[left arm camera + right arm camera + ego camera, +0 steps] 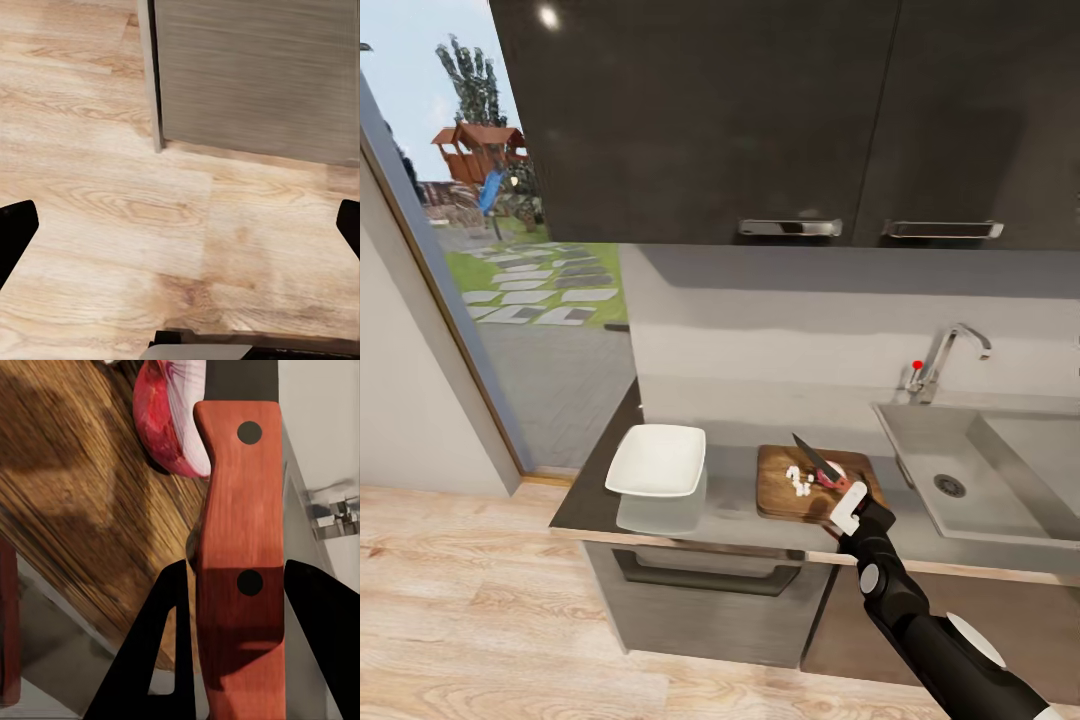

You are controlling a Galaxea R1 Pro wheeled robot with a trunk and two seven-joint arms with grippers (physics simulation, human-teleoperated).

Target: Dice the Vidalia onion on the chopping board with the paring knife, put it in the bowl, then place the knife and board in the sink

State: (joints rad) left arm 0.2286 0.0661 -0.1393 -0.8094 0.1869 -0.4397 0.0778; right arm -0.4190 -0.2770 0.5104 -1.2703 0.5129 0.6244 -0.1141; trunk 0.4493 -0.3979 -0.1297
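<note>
Head view: the right arm is reaching from the lower right toward the long grey desk (740, 505), its right gripper (847, 505) sitting at the near right corner of the rectangular dark-brown wooden chopping board (815, 483). The small paring knife with red handle and dark pointed blade (818, 462) is slanting up and away from the gripper over the board. A reddish-skinned piece of onion (830, 473) is lying on the board just beside the blade, and small white diced bits (797, 482) are resting on the board to its left. The shallow white squarish bowl (657, 460) is standing on the desk left of the board, apart from it. The rectangular stainless-steel sink (975, 470) with its chrome faucet (950, 355) is lying to the right of the board.

In the right wrist view, the black fingers (169, 637) are pinching the red handle (241, 562) from both sides, with the onion piece (171, 416) lying on the board (82, 502) close to the blade.

In the left wrist view, the left gripper (180, 225) is hanging over pale wooden floor (112, 202) near a grey cabinet front (259, 75); its dark fingers (15, 232) are spread wide apart, holding nothing.
</note>
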